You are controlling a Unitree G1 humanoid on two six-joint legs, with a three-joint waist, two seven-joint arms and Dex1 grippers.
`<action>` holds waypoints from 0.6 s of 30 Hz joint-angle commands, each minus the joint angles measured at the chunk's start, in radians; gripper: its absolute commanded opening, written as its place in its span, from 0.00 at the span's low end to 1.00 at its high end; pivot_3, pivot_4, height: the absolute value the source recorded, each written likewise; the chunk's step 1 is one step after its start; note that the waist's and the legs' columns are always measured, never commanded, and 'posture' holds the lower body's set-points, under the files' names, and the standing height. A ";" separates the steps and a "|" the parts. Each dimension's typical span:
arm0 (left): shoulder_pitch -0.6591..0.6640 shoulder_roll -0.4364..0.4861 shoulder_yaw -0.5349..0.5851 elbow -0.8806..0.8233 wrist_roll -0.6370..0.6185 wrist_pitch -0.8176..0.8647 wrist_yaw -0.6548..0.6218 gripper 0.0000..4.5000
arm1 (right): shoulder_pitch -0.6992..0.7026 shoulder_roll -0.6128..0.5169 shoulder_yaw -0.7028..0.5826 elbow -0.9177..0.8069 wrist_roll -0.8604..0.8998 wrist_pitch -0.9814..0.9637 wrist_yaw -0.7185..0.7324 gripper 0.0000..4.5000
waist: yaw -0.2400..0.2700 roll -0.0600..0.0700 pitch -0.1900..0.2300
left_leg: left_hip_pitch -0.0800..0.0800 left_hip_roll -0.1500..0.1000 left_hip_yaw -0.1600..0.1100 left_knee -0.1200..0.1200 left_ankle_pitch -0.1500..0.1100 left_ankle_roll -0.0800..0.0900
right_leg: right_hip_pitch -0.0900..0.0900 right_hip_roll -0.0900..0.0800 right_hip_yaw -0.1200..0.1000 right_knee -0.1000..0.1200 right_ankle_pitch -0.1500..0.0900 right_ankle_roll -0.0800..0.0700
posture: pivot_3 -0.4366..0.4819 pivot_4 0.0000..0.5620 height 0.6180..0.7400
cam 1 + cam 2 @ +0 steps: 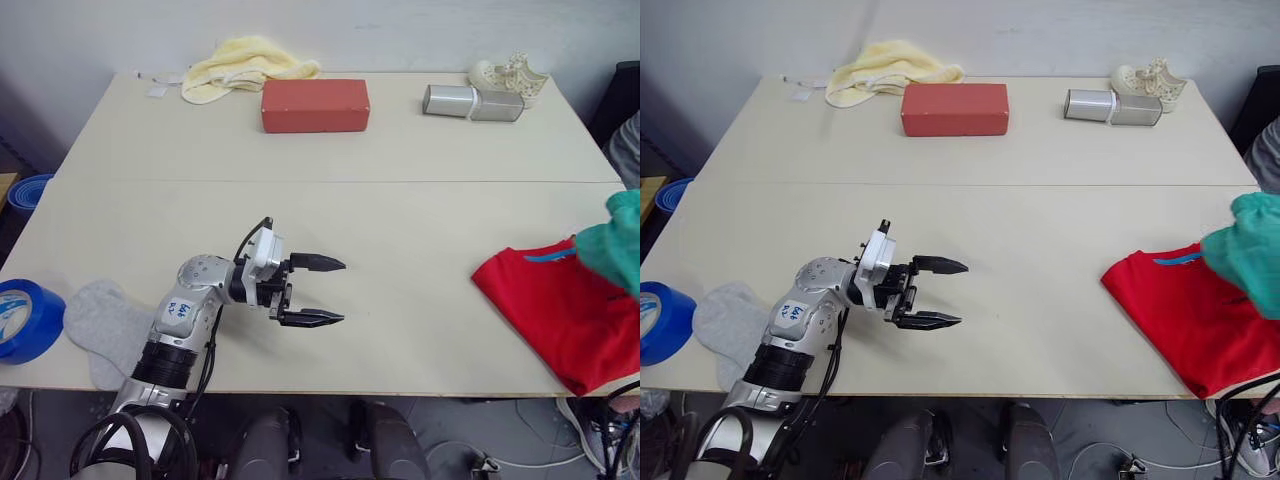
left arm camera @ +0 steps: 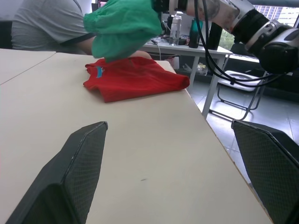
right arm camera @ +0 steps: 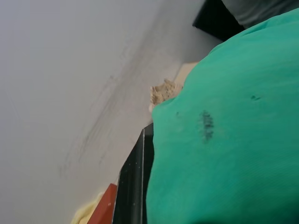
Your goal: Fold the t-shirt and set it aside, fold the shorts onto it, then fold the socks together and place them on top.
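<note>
The red t-shirt (image 1: 556, 310) lies folded on the table (image 1: 400, 200) at the right front edge. Just above its far side hang the teal shorts (image 1: 617, 248), bunched up, with my right gripper (image 2: 160, 5) shut on them. One of its black fingers (image 3: 132, 186) presses against the green cloth. The grey socks (image 1: 104, 326) lie at the left front, beside my left forearm. My left gripper (image 1: 320, 291) hovers low over the bare table front, open and holding nothing, pointing right toward the t-shirt.
A blue tape roll (image 1: 20, 318) sits at the left front edge. Along the back stand a yellow towel (image 1: 240, 66), a red box (image 1: 315, 105), a silver cylinder (image 1: 472, 102) and a small shoe (image 1: 512, 75). A person (image 2: 46, 23) sits at the right.
</note>
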 commanded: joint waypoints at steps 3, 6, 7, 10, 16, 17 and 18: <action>-0.013 0.014 0.009 -0.031 -0.005 -0.004 -0.005 0.99 | 0.080 0.086 0.012 -0.054 0.024 -0.042 -0.019 0.00 | 0.000 0.001 0.000 | 0.000 0.000 0.000 0.000 0.000 0.000 | 0.000 0.000 0.000 0.000 0.000 0.000 | 0.48 0.27 1.00; -0.012 0.018 0.010 -0.033 -0.006 -0.004 -0.004 0.99 | 0.129 0.107 0.036 -0.040 0.011 -0.029 -0.016 0.00 | -0.001 0.001 0.000 | 0.000 -0.001 0.000 0.000 -0.001 0.001 | 0.000 -0.001 0.000 -0.001 0.000 0.000 | 0.48 0.27 1.00; -0.012 0.019 0.010 -0.033 -0.006 -0.005 -0.003 0.99 | 0.146 0.105 0.046 -0.031 -0.004 -0.020 -0.009 0.00 | -0.001 0.001 0.000 | 0.000 -0.001 0.000 0.000 -0.001 0.001 | 0.000 -0.001 0.000 -0.001 0.000 0.000 | 0.48 0.27 1.00; -0.013 0.020 0.010 -0.033 -0.004 -0.006 -0.003 0.99 | 0.199 0.083 0.085 0.015 -0.078 0.010 0.032 0.00 | -0.001 0.001 0.000 | 0.000 0.000 0.000 0.000 -0.001 0.001 | 0.000 -0.001 0.000 -0.001 0.000 0.000 | 0.48 0.27 1.00; -0.011 0.015 0.004 -0.040 0.002 -0.014 0.003 0.99 | 0.253 -0.004 0.162 -0.001 -0.201 0.090 0.115 0.00 | -0.003 0.002 0.000 | 0.001 0.000 0.000 0.000 -0.003 0.004 | 0.000 -0.001 0.001 -0.001 0.000 0.000 | 0.48 0.27 1.00; -0.011 0.014 0.003 -0.039 0.003 -0.016 0.002 0.99 | 0.255 -0.011 0.171 0.000 -0.210 0.096 0.111 0.00 | -0.002 0.001 0.000 | 0.001 0.000 0.000 0.000 -0.003 0.004 | 0.000 -0.001 0.001 0.000 0.000 0.000 | 0.48 0.27 1.00; -0.012 0.014 0.000 -0.039 0.006 -0.021 0.000 0.99 | 0.250 -0.009 0.168 0.006 -0.223 0.084 0.101 0.00 | -0.001 0.001 0.000 | 0.001 0.000 0.000 0.000 -0.003 0.004 | 0.000 -0.001 0.001 -0.001 0.000 0.000 | 0.48 0.27 1.00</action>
